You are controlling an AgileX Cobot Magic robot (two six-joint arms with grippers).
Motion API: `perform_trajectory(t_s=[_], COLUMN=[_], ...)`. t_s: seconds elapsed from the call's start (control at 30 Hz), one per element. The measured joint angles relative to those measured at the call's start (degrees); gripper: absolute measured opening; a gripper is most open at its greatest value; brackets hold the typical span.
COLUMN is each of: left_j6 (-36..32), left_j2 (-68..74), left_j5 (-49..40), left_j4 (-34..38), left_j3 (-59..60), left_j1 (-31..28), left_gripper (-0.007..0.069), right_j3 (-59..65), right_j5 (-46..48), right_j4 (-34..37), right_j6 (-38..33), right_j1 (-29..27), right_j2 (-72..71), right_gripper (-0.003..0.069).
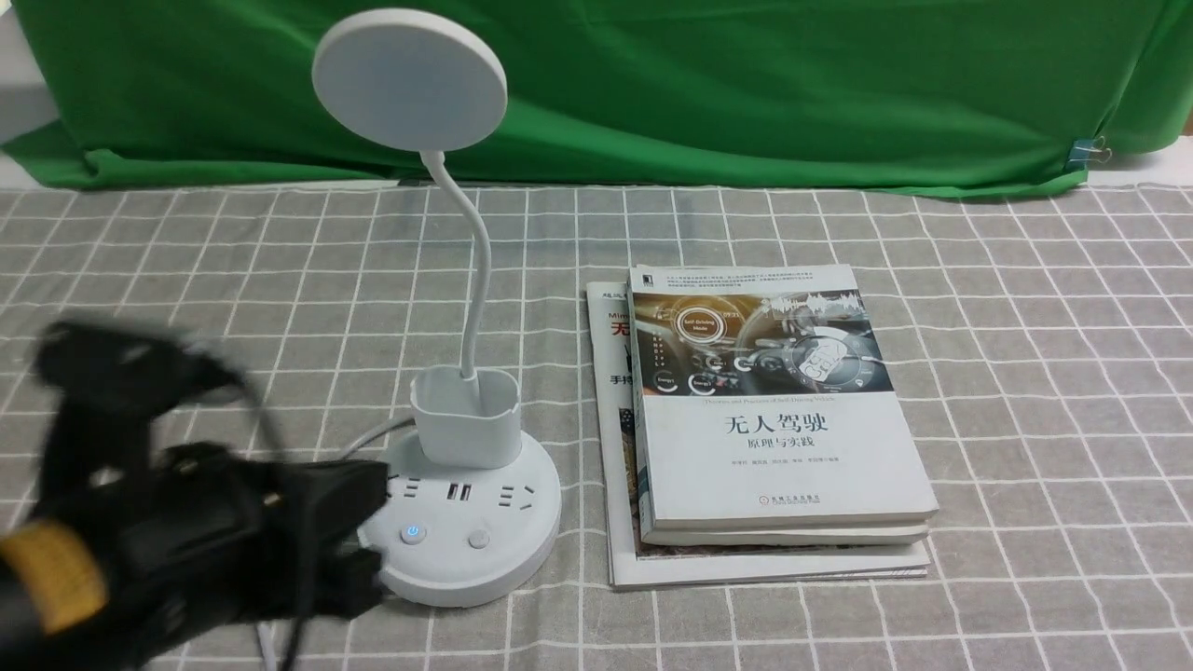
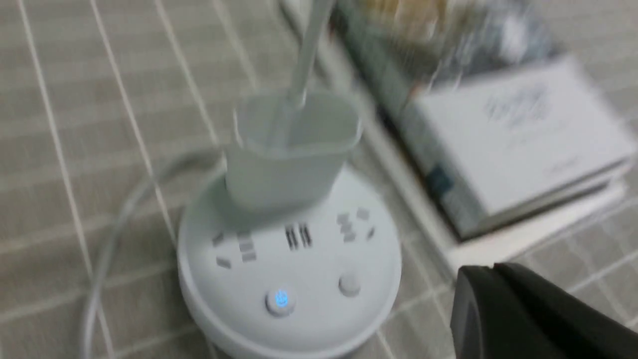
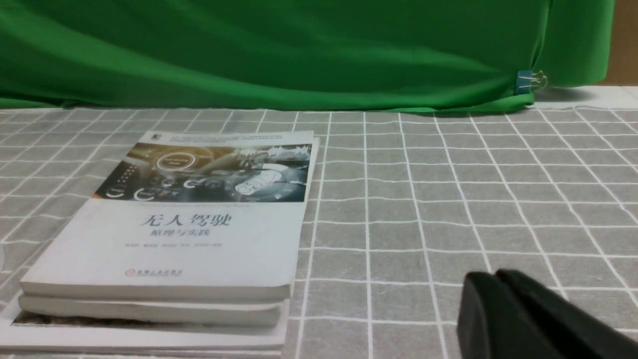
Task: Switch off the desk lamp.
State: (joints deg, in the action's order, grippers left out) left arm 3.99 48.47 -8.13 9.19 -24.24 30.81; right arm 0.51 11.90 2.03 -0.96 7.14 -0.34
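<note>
Desk lamp upright on grey checked tablecloth, left of the book stack; flat round head up top, thin neck curving down into the cup holder; round base below with sockets and two buttons, left button glowing blue, right button unlit; cable runs out behind the base on its left side; left gripper at the base's left in front view, blurred, overlapping the base's edge there, contact can't be told; only one dark finger shows in left wrist view, so can't tell if wide or narrow, or whether it holds anything; right gripper shows just one blurred dark finger in right wrist view, spread can't be told either; books lie flat, steering-wheel cover on top, over wider printed items; green cloth hangs behind, blue binder clip at its right part.
</note>
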Motion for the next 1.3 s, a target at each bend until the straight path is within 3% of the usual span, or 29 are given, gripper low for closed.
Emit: perform_trajectory(t_s=[0.2,0.53,0.67,0.8,0.93,1.17,1.3], left_j6=[-0.06,-1.47,-5.23,-9.79,-15.88,-14.81,-12.62], left_j2=[-8.7,-9.91,-12.67,-18.87,-29.78,-43.58,-48.15], left_j5=[1.51,1.72,1.77,2.93,8.56,9.51,2.69], left_j4=[-5.28,-9.19,-10.92,-9.19,-5.04,-3.89,-3.95], left_j3=[5.8,7.14,7.28,8.42,13.51,23.11,24.45], left_j1=[0.0,0.0,-1.23,-5.65,-15.75,-27.24,-29.97], left_gripper=[0.0001,0.0001,0.0001,0.0001,0.0001,0.0001,0.0001], right_j3=[0.0,0.0,0.0,0.0,0.0,0.0,0.0], right_j5=[0.0,0.0,0.0,0.0,0.0,0.0,0.0], right_j4=[0.0,0.0,0.0,0.0,0.0,0.0,0.0], right_j6=[0.0,0.0,0.0,0.0,0.0,0.0,0.0], right_j1=[0.0,0.0,0.0,0.0,0.0,0.0,0.0], right_j2=[0.0,0.0,0.0,0.0,0.0,0.0,0.0], right_gripper=[0.0035,0.0035,0.0035,0.0035,0.0035,0.0035,0.0035])
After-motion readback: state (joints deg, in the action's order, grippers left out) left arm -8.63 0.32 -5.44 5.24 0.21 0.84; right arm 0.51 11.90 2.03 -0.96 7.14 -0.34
